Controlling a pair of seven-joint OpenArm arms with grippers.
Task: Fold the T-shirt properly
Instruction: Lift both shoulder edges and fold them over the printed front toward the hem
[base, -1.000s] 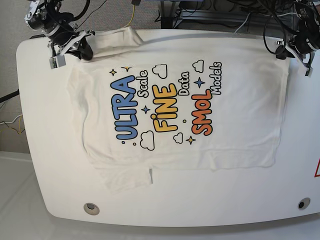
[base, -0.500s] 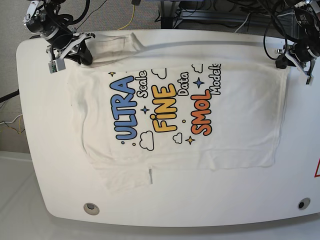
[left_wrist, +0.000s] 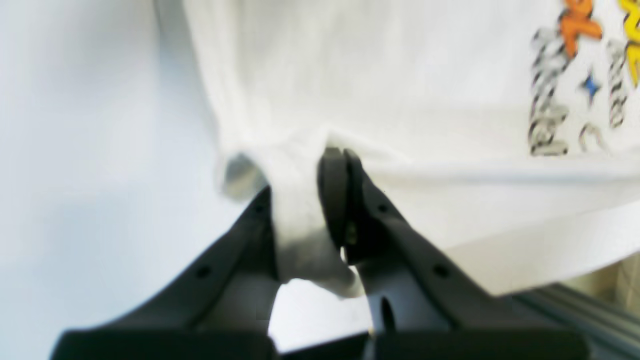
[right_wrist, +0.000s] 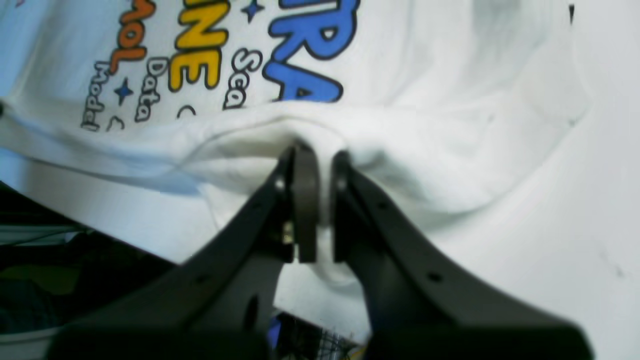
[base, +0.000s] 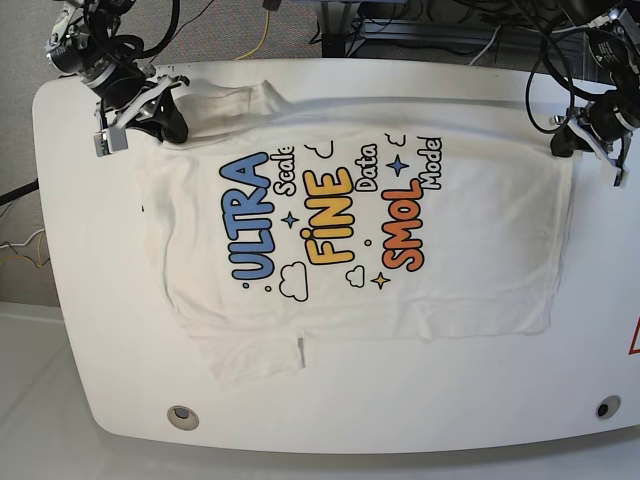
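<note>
Around T-shirt (base: 360, 230) only bare white table (base: 120, 350), cables (base: 440, 25) beyond.

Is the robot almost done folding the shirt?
No, it has only just started. The T-shirt lies mostly spread out on the table, print facing up. Right now the left gripper and the right gripper each pinch the far edge, turning it over some letters. The real folds, sleeves included, are not yet made.
</note>
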